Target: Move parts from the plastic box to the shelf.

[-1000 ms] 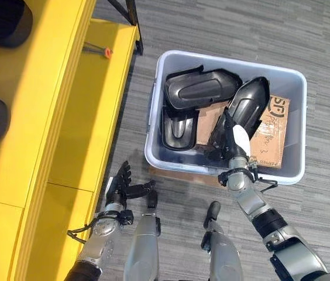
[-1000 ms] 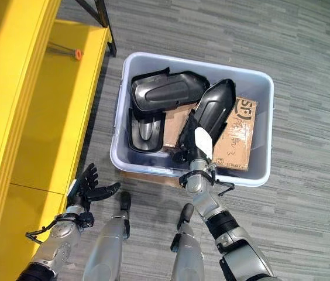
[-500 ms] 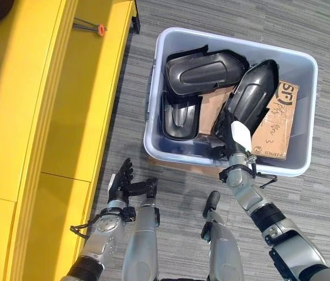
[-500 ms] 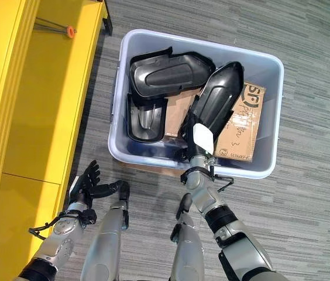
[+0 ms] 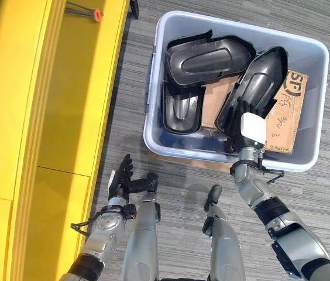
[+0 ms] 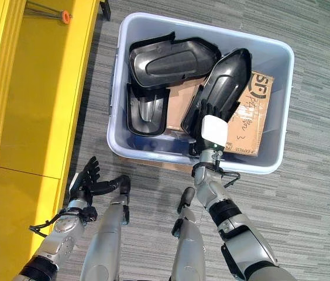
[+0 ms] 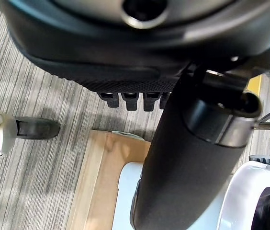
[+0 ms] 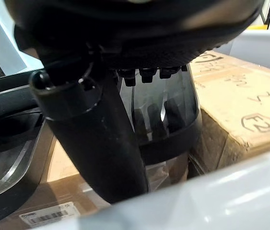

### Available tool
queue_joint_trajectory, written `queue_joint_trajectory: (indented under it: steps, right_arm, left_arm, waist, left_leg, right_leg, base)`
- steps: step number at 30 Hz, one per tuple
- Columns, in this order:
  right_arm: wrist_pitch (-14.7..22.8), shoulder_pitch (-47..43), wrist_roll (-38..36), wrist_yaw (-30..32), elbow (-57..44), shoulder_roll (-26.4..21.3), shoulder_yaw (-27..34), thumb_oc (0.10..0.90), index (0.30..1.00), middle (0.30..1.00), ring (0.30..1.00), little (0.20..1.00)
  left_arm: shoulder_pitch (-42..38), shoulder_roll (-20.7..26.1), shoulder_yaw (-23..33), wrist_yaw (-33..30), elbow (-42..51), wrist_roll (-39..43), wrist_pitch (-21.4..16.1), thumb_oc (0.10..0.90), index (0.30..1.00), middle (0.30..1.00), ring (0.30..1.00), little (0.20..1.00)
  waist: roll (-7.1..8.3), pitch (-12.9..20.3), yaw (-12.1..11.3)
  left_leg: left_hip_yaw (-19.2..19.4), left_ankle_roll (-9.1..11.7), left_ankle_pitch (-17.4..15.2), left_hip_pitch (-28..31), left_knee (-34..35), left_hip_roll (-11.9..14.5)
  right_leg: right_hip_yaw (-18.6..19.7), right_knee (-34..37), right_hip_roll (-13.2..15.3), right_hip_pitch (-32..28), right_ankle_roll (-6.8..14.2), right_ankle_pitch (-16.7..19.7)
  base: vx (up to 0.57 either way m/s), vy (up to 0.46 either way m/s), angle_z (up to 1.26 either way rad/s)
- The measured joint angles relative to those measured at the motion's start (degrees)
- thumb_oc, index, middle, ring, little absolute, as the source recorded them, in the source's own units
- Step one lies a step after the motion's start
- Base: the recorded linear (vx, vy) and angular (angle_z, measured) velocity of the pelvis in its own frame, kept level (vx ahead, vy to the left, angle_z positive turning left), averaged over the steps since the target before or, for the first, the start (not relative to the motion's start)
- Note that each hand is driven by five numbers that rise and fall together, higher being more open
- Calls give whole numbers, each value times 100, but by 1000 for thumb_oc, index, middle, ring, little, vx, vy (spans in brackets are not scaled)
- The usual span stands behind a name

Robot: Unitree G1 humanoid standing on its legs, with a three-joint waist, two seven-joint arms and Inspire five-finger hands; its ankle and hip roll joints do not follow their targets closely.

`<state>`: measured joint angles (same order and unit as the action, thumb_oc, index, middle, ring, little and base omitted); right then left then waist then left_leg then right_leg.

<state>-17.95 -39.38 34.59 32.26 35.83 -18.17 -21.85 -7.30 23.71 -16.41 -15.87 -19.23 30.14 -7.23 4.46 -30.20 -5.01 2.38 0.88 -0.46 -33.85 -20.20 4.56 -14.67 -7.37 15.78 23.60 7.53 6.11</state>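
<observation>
Grey striped carpet (image 5: 305, 35) beside a glossy yellow shelf (image 5: 65, 117).
Right hand (image 5: 248, 126) reaches into the pale plastic box (image 5: 153, 137), its fingers (image 8: 171, 112) lying against a smooth, glossy black curved part (image 5: 258, 88) by brown cardboard (image 5: 285, 120); whether they grip it, I cannot tell. Left hand (image 5: 121, 181) hangs open, empty, near the shelf.
</observation>
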Motion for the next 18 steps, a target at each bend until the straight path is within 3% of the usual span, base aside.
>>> queue_joint_trajectory:
  steps: [18]
  right_arm:
    - [-114,-301,19,346,171,-11,29,900,1000,1000,1000,1000]
  left_arm:
    - [-64,11,-14,-28,31,-1,-115,900,1000,1000,1000,1000]
  waist:
    - [-106,-24,-4]
  left_leg:
    - [-106,-45,16,-560,-140,-113]
  right_leg:
    - [-4,-322,124,563,43,-121]
  base:
    - [1,8,2]
